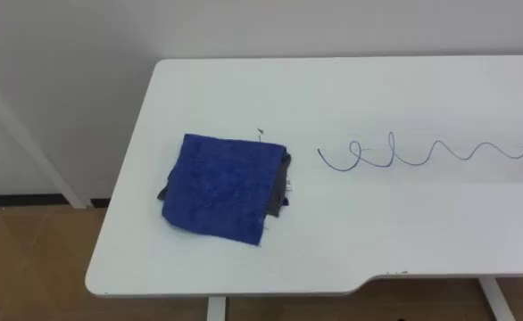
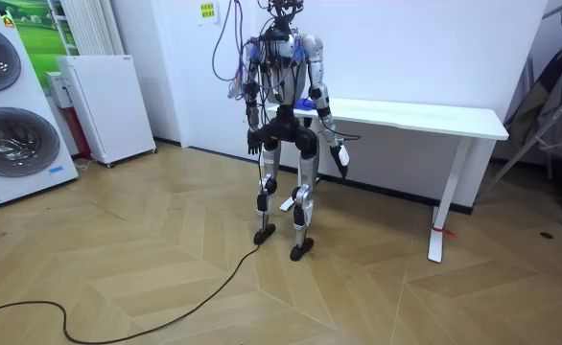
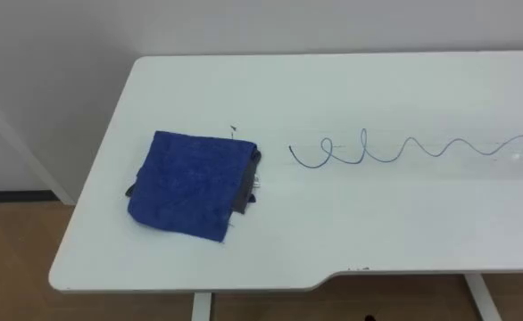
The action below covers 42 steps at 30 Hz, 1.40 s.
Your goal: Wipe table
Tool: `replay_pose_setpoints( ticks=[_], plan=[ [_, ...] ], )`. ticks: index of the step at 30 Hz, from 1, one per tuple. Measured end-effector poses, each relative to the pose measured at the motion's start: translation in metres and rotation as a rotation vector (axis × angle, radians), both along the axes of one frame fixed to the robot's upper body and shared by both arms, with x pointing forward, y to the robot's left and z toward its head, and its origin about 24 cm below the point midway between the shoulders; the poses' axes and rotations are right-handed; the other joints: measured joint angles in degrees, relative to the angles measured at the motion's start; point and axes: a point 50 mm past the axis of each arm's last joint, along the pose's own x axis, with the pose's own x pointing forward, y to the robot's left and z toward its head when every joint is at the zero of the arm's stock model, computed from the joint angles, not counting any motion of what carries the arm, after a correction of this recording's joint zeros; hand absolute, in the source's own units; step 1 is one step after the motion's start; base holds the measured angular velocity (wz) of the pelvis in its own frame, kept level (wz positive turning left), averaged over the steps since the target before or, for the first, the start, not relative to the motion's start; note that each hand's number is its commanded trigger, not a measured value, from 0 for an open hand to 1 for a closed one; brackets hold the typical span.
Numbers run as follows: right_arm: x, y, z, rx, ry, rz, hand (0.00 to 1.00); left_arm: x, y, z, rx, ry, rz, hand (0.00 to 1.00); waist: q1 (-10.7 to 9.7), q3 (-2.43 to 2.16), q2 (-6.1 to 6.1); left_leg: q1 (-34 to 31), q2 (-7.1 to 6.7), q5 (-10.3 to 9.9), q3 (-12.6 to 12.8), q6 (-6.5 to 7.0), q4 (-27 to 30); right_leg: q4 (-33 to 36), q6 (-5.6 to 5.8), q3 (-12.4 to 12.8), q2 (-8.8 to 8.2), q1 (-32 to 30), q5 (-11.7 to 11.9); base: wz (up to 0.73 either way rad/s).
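While I stand at the table's (image 1: 377, 232) left end, facing the wall behind it, both arms hang at my sides. Left hand (image 2: 253, 144) low by the hip on the room view's left, holding nothing. Right hand (image 2: 341, 159) low by the thigh on the room view's right, below the table edge, also holding nothing. Both hands are wide open. Blue cloth (image 1: 221, 187) lies flat on the white tabletop, folded into a rough square, toward 8 o'clock in the eye views and near the front left corner. A dark grey layer (image 1: 282, 185) peeks out from under it along its 3 o'clock edge and a little at its 9 o'clock edge. Neither hand touches it. At 3 o'clock from the cloth, apart from it, a thin blue pen line (image 1: 395, 156) loops and waves across the surface and runs off toward the 3 o'clock side of the view. Wood floor (image 1: 29, 259) shows beyond the table's left end, at 8 o'clock. In the room view, two washing machines (image 2: 12, 105) stand well off at 9 o'clock.
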Motion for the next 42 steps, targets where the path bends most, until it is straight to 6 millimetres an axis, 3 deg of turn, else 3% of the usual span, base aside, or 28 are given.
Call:
replay_pose_setpoints(
  ticks=[14,20,23,27,31,35,37,42],
  plan=[
    [-0.002,0.008,-0.002,0.101,0.007,-0.03,0.0,-0.003,0.0,-0.001,-0.013,0.042,-0.005,0.0,0.1,-0.1,-0.31,0.0,-0.01,0.0,0.0,0.0,0.0,-0.3,0.05,-0.2,-0.06,0.1,0.1,0.01],
    [-0.011,0.005,-0.004,0.114,0.024,-0.15,0.0,-0.015,0.002,-0.002,-0.004,0.091,0.025,0.0,-0.3,-0.06,-0.41,0.0,-0.01,0.0,0.0,0.0,0.1,-0.2,0.04,-0.1,-0.06,0.0,0.1,-0.01],
    [-0.025,-0.002,-0.004,0.103,0.04,-0.342,0.0,-0.019,0.007,-0.001,-0.006,0.104,0.074,0.0,-0.8,-0.06,-0.44,0.3,0.0,0.0,0.0,0.0,0.0,-0.1,0.04,-0.1,-0.05,0.3,0.1,0.0],
    [-0.043,-0.016,-0.001,0.092,0.013,-0.727,0.0,-0.03,0.017,0.001,0.011,0.122,0.154,0.0,-4.0,0.05,-0.5,1.0,-0.01,0.0,-0.3,0.03,-0.5,-0.1,0.07,-0.5,-0.05,1.0,0.1,0.03],
    [-0.06,-0.04,0.008,0.024,-0.051,-1.083,0.0,-0.027,0.036,0.008,0.043,0.082,0.237,0.0,-6.3,0.07,-0.79,1.0,-0.04,0.0,0.1,0.04,-0.4,-0.1,0.1,-0.1,-0.09,0.9,0.1,-0.05],
    [-0.063,-0.063,0.017,-0.078,-0.088,-1.211,0.0,-0.015,0.052,0.014,0.079,0.041,0.244,0.0,-7.6,-0.13,-1.22,1.0,-0.04,-0.1,0.4,0.08,-0.4,0.2,0.13,0.5,-0.01,0.7,0.1,-0.07],
    [-0.048,-0.077,0.024,-0.132,-0.112,-1.234,0.0,-0.001,0.055,0.017,0.084,0.005,0.234,0.0,-7.5,-0.08,-1.39,0.9,-0.04,0.0,1.0,0.1,-0.5,1.0,0.2,1.1,-0.01,-0.2,0.1,-0.19],
    [0.016,-0.103,0.044,-0.203,-0.287,-1.119,0.0,0.01,0.054,0.018,0.067,-0.012,0.209,0.0,-7.2,-0.1,-2.03,0.9,-0.02,0.0,1.7,0.11,-0.4,1.7,0.27,1.2,-0.03,-1.1,0.0,-0.13]
  ],
)
